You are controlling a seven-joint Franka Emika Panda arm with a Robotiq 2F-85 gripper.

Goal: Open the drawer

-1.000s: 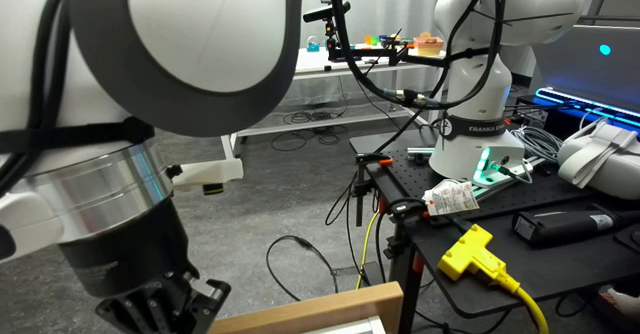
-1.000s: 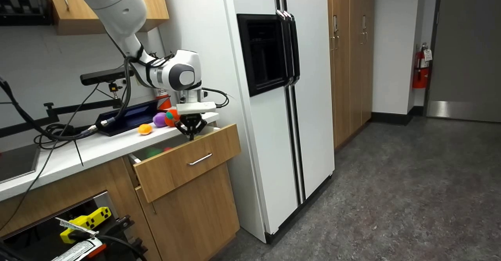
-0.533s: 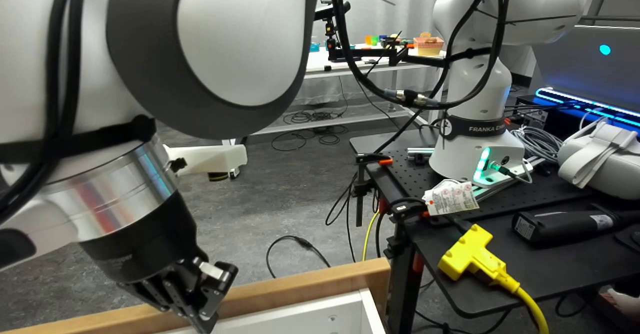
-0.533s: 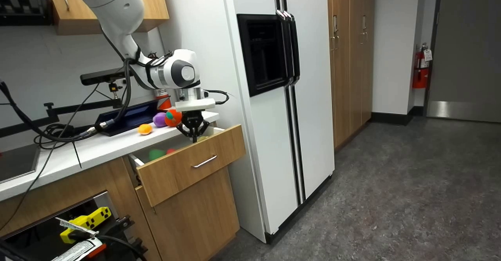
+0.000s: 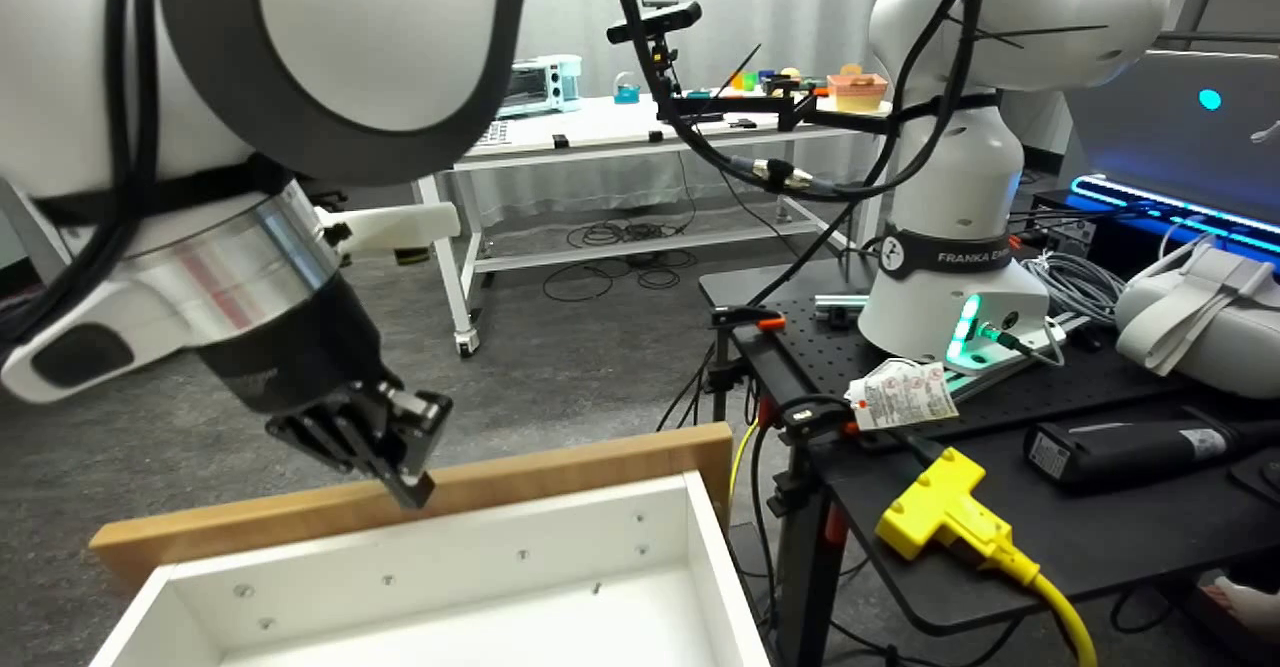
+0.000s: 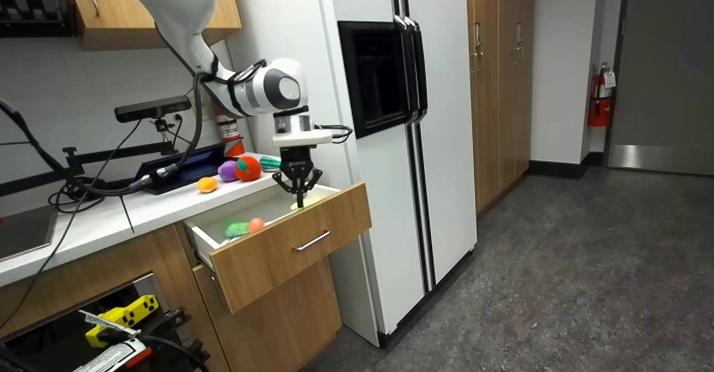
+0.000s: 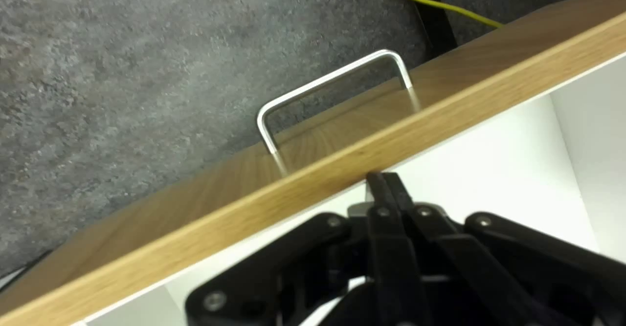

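Observation:
The drawer stands pulled out from under the counter. Its wood front panel [image 6: 290, 249] with a silver handle [image 6: 312, 240] shows in an exterior view. Its white inner wall [image 5: 450, 557] shows in an exterior view, and its pale wood top edge [image 7: 303, 184] crosses the wrist view. My gripper [image 7: 384, 174] is shut and empty, fingers together. Its tips are just inside the drawer, at the inner side of the front panel, and seem to touch it. In the exterior views the gripper [image 5: 412, 492] [image 6: 300, 202] points down behind that panel. The handle [image 7: 332, 77] is outside the panel, not held.
In the drawer lie a green item [image 6: 236, 229], an orange ball [image 6: 256, 225] and a pale yellow item [image 6: 295, 206]. Toy fruit, including a red one [image 6: 248, 169], sits on the white counter [image 6: 139, 210]. A refrigerator [image 6: 357, 204] stands beside the drawer. A black cart [image 5: 1100, 537] is nearby.
The drawer has slid further out from the counter, showing more of its inside. My shut gripper has moved outward with it, staying at the inner side of the front panel.

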